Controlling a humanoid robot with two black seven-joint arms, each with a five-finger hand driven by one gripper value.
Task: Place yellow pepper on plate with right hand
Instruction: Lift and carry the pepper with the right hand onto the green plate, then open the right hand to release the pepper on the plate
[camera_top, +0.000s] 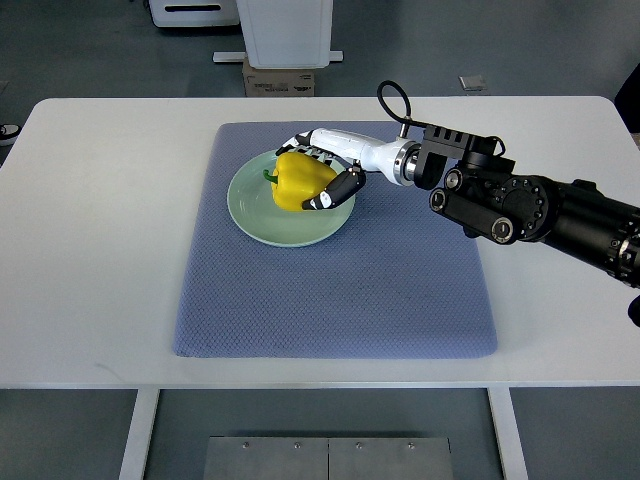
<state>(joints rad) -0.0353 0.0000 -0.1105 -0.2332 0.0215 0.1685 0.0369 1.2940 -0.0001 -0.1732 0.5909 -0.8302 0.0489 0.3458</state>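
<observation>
A yellow pepper (297, 180) with a green stem rests on the pale green plate (258, 217), which sits on the upper left part of a blue mat (340, 290). My right hand (322, 172) reaches in from the right over the plate, its fingers curled around the pepper's right side, the thumb at the front and the other fingers behind. Whether the pepper's weight is on the plate or in the hand is hard to tell. The left arm does not show.
The blue mat lies on a white table (100, 250). My right arm's black forearm (530, 205) stretches over the table's right side. Beyond the far edge stand a white machine base (285, 30) and a cardboard box (278, 78).
</observation>
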